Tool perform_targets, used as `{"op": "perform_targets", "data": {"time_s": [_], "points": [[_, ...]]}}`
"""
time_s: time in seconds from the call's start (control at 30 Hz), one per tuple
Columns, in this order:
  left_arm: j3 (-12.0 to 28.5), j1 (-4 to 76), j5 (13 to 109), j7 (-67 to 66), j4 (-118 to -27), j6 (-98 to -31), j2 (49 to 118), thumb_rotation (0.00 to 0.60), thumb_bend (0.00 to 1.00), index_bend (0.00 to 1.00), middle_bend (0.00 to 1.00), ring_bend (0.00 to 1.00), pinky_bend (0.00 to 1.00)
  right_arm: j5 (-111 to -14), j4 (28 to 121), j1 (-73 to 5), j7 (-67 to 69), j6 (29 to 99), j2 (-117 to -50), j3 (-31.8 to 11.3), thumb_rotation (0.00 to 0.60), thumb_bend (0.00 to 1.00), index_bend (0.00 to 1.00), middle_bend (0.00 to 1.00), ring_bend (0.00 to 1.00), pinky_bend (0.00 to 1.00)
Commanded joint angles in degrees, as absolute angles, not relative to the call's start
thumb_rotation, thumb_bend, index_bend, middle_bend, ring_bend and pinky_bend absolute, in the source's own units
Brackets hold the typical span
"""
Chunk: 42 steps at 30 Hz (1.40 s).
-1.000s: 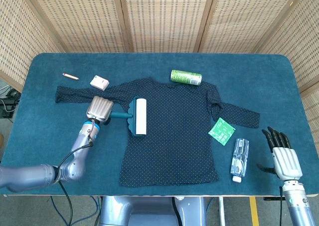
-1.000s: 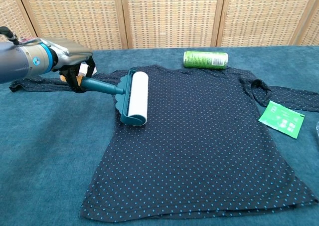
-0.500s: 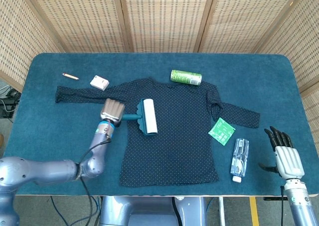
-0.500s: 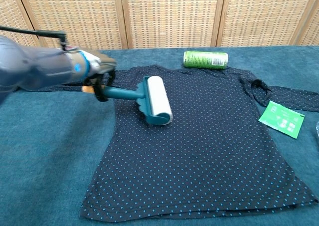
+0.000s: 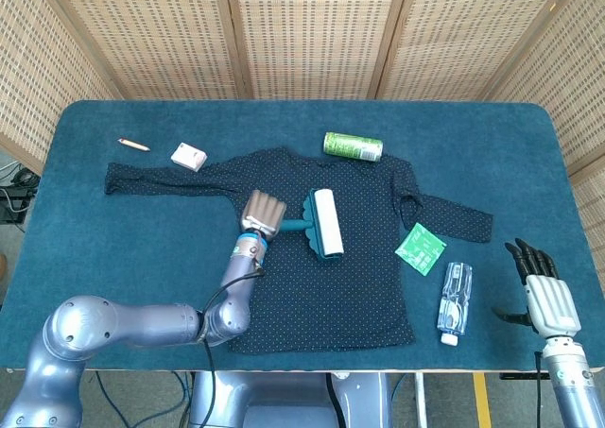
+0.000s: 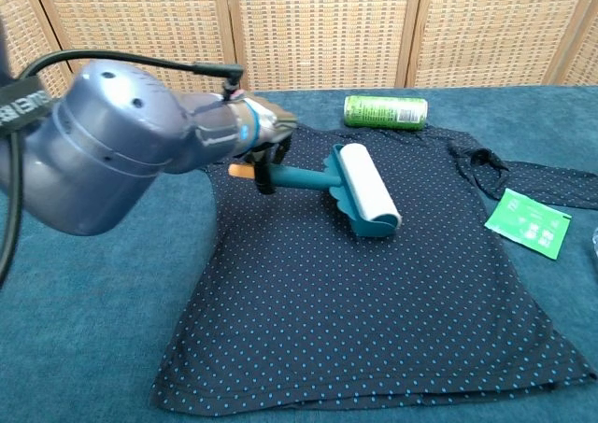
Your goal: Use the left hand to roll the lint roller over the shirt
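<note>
Nearest to us, at the front right edge of the counter (image 5: 95, 258), our right hand (image 5: 546, 296) hangs idle with its fingers straight and a little apart, holding nothing; just left of it lie a clear bottle (image 5: 455, 301) and a green packet (image 5: 421, 248). Across the middle, the dark dotted shirt (image 5: 331, 277) lies spread flat, and we judge it soft and light, likely to bunch or drag if the sticky roll pulls harder than the cloth's own weight can resist. On its chest rests the lint roller (image 6: 360, 188), its white roll lying on the fabric and its teal handle pointing toward our left hand (image 5: 262, 211), whose fingers are wrapped around the handle's end. The roller looks light and rigid, so we judge the handle the right place to hold it, low and firm, keeping the roll level on the cloth. Further back sit a green can (image 5: 353, 145) by the collar, then a small white box (image 5: 189, 156) and a pencil (image 5: 133, 144) at far left.
</note>
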State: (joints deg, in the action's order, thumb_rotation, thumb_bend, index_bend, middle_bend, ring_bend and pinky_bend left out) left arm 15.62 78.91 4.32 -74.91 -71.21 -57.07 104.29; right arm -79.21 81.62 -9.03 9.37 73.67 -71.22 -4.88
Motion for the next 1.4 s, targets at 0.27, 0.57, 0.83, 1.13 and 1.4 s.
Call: {"op": "perform_targets", "data": {"time_s": [0.27, 0.57, 0.83, 1.13, 1.4], "points": [[15.0, 78.9, 4.2, -75.8, -72.9, -59.7, 104.8, 0.600, 0.55, 0.92, 0.90, 0.75, 0.72, -80.1, 82.0, -8.8, 10.0, 74.4, -70.8, -4.6, 0.600, 0.02, 0.00, 0.00, 0.00, 0.00], [9.3, 70.7, 8.7, -70.2, -81.6, -61.8, 95.9, 0.600, 0.55, 0.92, 0.90, 0.75, 0.72, -81.3, 83.5, -8.6, 7.7, 75.2, -70.8, -3.9, 0.600, 0.02, 0.00, 0.00, 0.00, 0.00], [6.7, 66.7, 11.7, -66.3, -83.5, -60.9, 91.6, 0.600, 0.55, 0.92, 0.90, 0.75, 0.72, -81.9, 84.3, -8.6, 6.4, 75.3, -70.8, -3.5, 0.600, 0.02, 0.00, 0.00, 0.00, 0.00], [7.1, 66.7, 12.0, -65.3, -82.7, -59.7, 92.0, 0.600, 0.55, 0.92, 0.90, 0.75, 0.72, -81.7, 84.5, -8.7, 6.1, 75.1, -70.7, -3.4, 0.600, 0.02, 0.00, 0.00, 0.00, 0.00], [10.7, 71.6, 9.1, -68.8, -78.4, -60.1, 98.3, 0.600, 0.55, 0.92, 0.90, 0.75, 0.72, -81.0, 83.9, -8.8, 7.0, 74.5, -70.6, -3.7, 0.600, 0.02, 0.00, 0.00, 0.00, 0.00]]}}
